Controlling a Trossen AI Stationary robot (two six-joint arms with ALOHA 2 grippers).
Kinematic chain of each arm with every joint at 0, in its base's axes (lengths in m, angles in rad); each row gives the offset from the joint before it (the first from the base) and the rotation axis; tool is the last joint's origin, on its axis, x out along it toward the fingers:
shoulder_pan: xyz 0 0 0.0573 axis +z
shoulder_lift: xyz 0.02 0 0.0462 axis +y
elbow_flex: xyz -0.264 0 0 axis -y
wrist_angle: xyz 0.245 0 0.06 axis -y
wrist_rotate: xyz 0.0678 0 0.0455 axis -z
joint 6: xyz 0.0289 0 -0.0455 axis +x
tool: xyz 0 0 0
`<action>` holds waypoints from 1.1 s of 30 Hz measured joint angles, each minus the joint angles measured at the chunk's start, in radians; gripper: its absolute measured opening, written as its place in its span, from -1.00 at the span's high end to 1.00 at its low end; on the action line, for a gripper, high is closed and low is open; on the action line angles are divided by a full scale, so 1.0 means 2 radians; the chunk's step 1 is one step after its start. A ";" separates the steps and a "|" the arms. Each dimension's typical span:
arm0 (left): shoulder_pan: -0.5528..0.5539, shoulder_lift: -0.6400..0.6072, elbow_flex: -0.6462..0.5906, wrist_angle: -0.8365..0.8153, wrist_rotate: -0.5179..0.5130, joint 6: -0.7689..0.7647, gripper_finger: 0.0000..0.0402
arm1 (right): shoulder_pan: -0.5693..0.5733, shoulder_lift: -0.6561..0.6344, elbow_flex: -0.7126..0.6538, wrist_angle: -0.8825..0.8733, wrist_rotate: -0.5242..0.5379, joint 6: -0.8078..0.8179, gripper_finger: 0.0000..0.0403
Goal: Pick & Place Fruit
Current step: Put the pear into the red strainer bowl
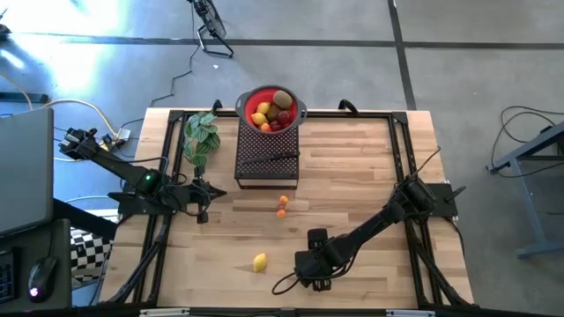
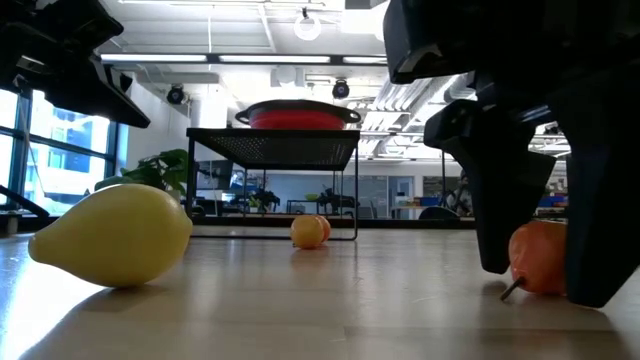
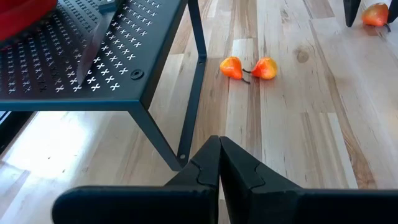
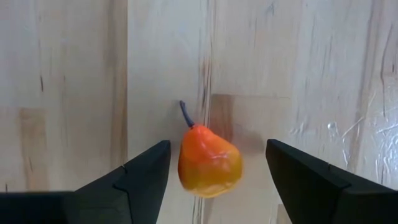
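A small orange pear-shaped fruit (image 4: 209,164) lies on its side on the wooden table, between the fingers of my right gripper (image 4: 217,147). That gripper points down, stands open, and shows a gap on each side of the fruit (image 2: 538,256). In the high view my right gripper (image 1: 313,262) hides this fruit. A yellow lemon (image 1: 260,261) lies to its left. Two tiny orange fruits (image 1: 282,207) lie mid-table. A red bowl (image 1: 271,95) holding several fruits stands on a black perforated stand (image 1: 267,158). My left gripper (image 3: 219,163) waits shut beside the stand's leg.
A black-handled knife (image 1: 271,158) lies on the stand, and a green leafy plant (image 1: 201,134) stands to its left. The stand's legs (image 3: 198,37) are close to my left gripper. Black rails (image 1: 401,150) frame the table. Bare wood lies between the lemon and the stand.
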 joint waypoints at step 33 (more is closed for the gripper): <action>0.000 0.000 0.000 0.000 0.000 0.000 0.98 | 0.000 0.000 0.000 0.000 -0.007 0.001 0.27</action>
